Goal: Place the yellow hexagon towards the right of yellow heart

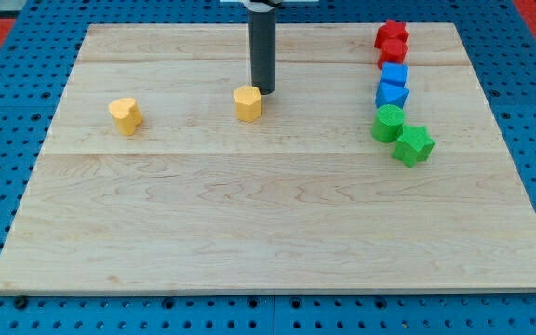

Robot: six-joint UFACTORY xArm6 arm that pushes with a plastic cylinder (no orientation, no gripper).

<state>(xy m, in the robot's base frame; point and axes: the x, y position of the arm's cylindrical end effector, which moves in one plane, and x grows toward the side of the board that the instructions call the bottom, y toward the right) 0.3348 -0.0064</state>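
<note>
A pale wooden board (277, 214) lies on a blue pegboard. The rod has no fingers; its tip (264, 90) stands just right of the yellow hexagon block (247, 103). The yellow heart block (126, 114) sits well left. Red (391, 42), blue (392, 86) and green blocks (401, 134) line the right edge.

A straight, dark grey cylindrical rod (263, 56) with a flat-ended tip (265, 90), under a black-and-white mount.
</note>
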